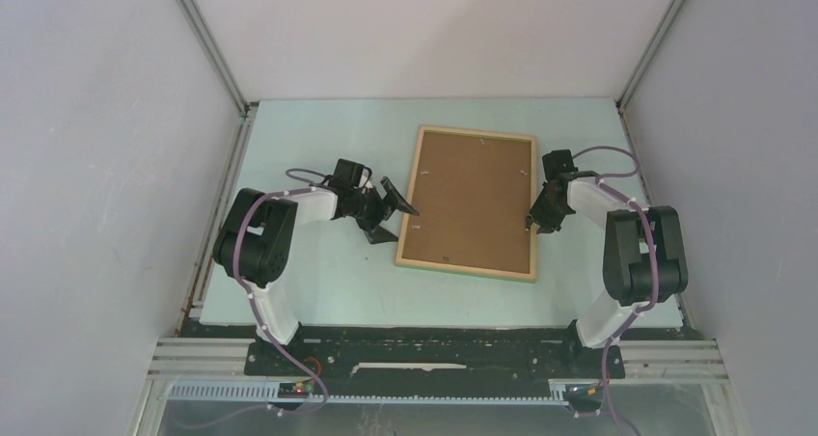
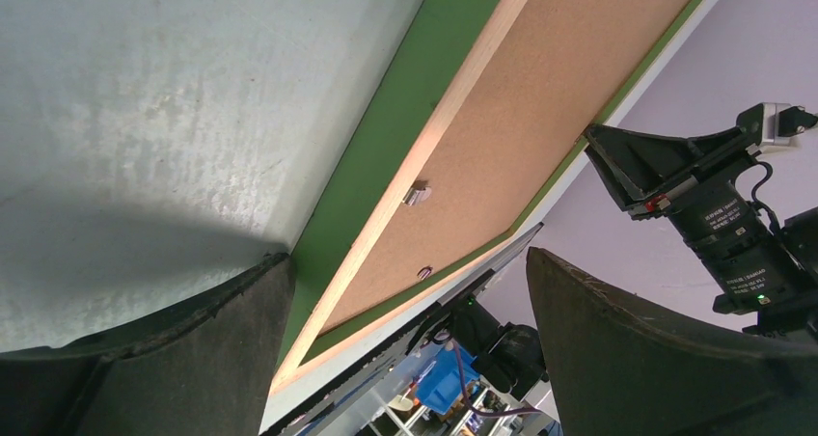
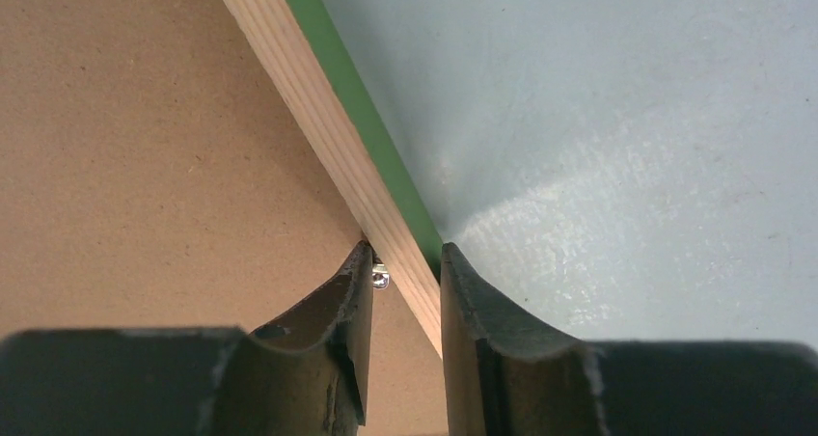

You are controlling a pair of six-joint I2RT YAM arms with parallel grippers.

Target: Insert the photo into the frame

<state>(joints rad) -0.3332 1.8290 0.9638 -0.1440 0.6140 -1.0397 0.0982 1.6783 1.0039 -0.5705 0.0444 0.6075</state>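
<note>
The frame (image 1: 466, 270) lies flat mid-table, light wood face up, with a green edge underneath. A brown board (image 1: 473, 200) held by small metal clips fills its opening; no printed side of the photo shows. My right gripper (image 1: 535, 222) is at the frame's right rail. In the right wrist view its fingers (image 3: 405, 253) straddle the wooden rail (image 3: 309, 108) and press both sides of it, beside a metal clip (image 3: 380, 279). My left gripper (image 1: 390, 215) hovers left of the frame, wide open and holding nothing. Its wrist view shows the frame's green edge (image 2: 386, 118) beyond the spread jaws (image 2: 407, 260).
Pale walls (image 1: 116, 166) close the table (image 1: 318, 282) in on the left, back and right. A black and aluminium rail (image 1: 434, 359) carrying both arm bases runs along the near edge. The right arm's wrist (image 2: 714, 214) shows past the frame in the left wrist view.
</note>
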